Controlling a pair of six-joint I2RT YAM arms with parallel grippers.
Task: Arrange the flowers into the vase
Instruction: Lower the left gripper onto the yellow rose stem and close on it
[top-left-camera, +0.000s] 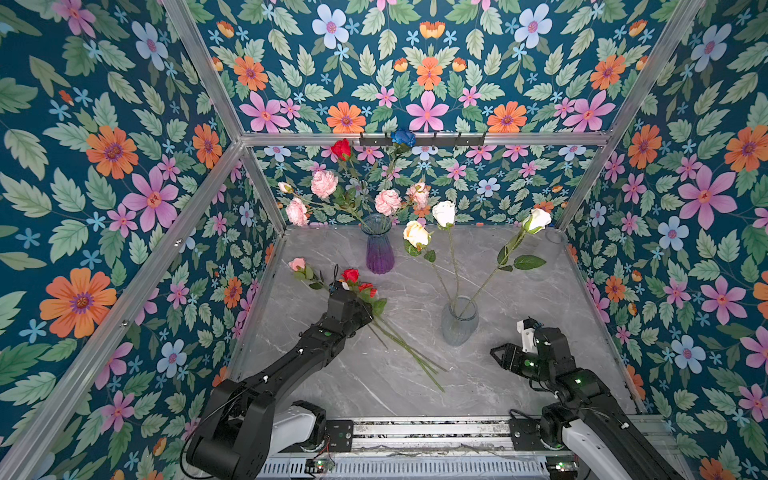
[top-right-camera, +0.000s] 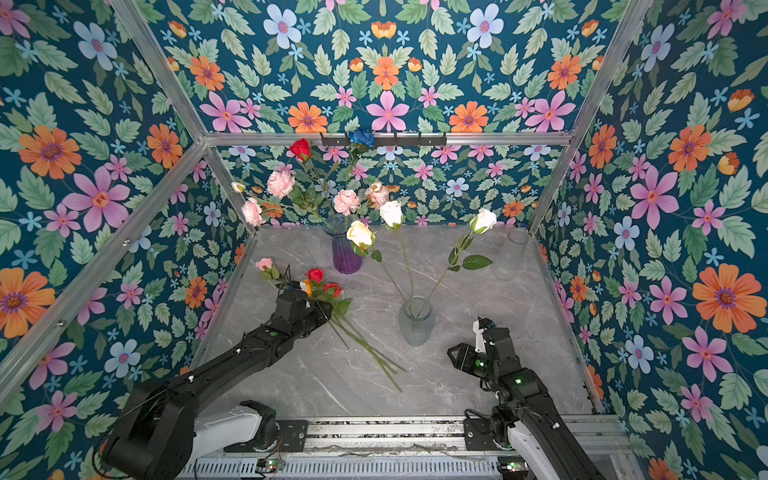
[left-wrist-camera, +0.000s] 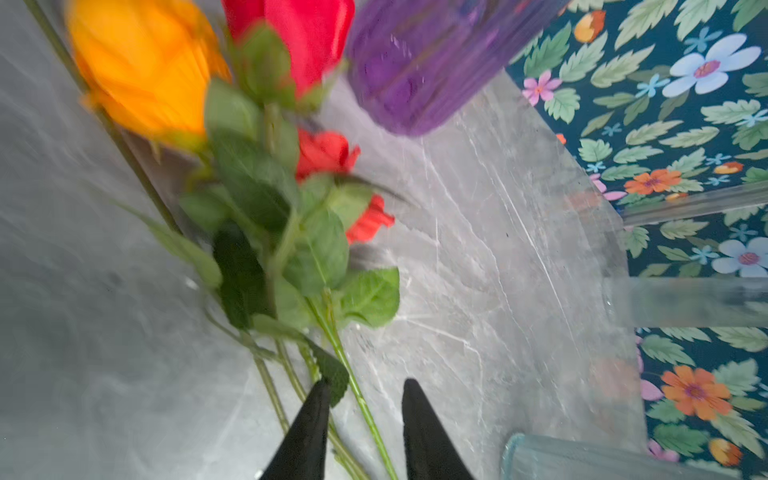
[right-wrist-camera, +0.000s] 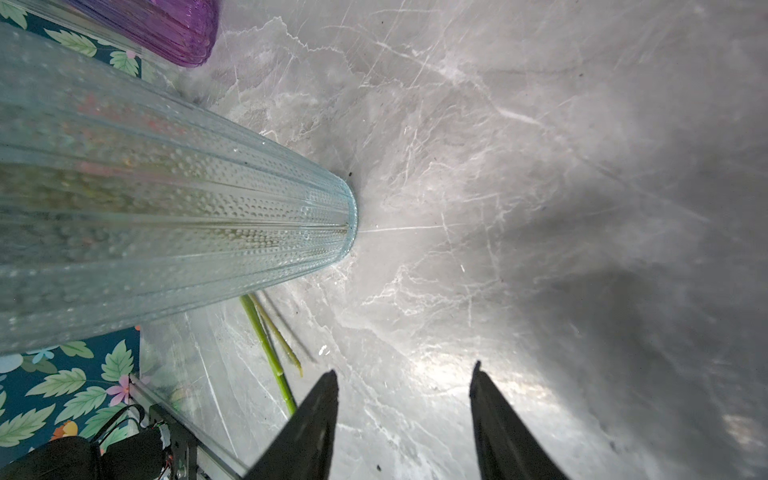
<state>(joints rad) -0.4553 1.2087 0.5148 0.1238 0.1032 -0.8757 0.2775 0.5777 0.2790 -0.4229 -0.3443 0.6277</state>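
The left tool (left-wrist-camera: 366, 382) is released, its fingers parted above the green stems. Those stems belong to the loose flowers (top-left-camera: 351, 274) lying on the desk (top-left-camera: 519, 332): an orange rose (left-wrist-camera: 145, 70), red roses (left-wrist-camera: 316, 41) and a pink rose (top-left-camera: 297, 264). Just beyond stands the purple vase (top-left-camera: 379, 249), holding carnations (top-left-camera: 324, 183). The right tool (right-wrist-camera: 404, 368) is released and empty, beside the clear vase (top-left-camera: 459, 322) with three pale roses (top-left-camera: 444, 212).
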